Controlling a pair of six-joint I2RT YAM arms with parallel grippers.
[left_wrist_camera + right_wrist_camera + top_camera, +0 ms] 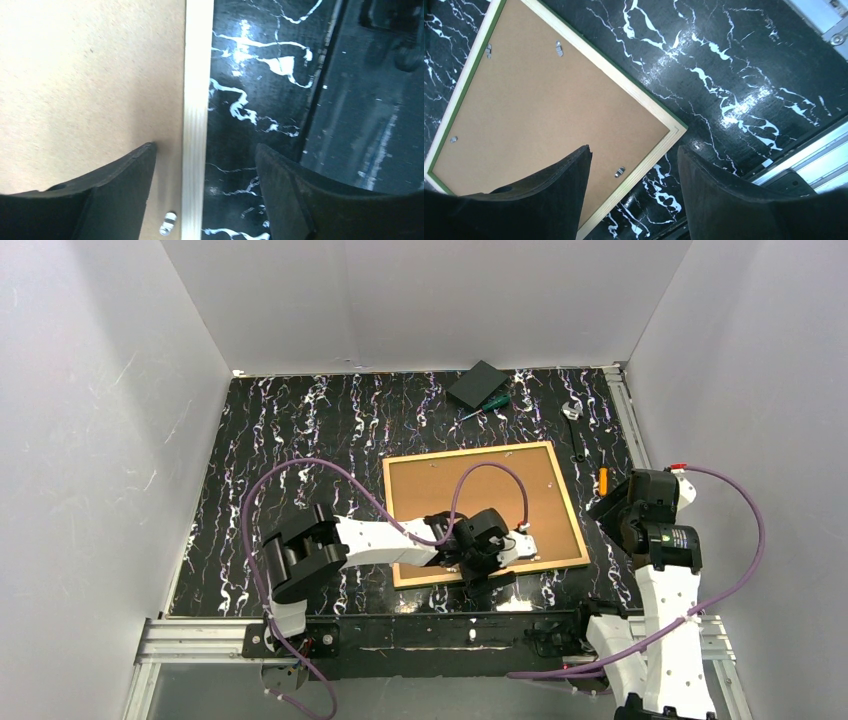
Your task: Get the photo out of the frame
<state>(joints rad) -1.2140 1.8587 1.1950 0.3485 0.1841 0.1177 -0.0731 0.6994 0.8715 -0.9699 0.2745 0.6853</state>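
The frame (568, 505) lies face down on the black marbled table, its light wood back edge up, with the brown backing board (450, 490) filling it. The photo is hidden underneath. My left gripper (528, 552) is open, low over the frame's near edge. In the left wrist view (205, 150) one finger is over the board (90, 75) and the other over the table, with the wood edge (196, 90) between them. My right gripper (610, 510) is open and empty, raised by the frame's right side. In its view (634, 150) it looks down on the frame's corner (624, 83) and board (549, 115).
Small metal clips (619, 171) (170, 223) sit on the board by the frame's edges. A black box (477, 384), a green-handled screwdriver (487, 405), a small metal part (571, 410) and an orange item (602, 480) lie at the back right. White walls enclose the table; an aluminium rail (200, 640) runs along the front.
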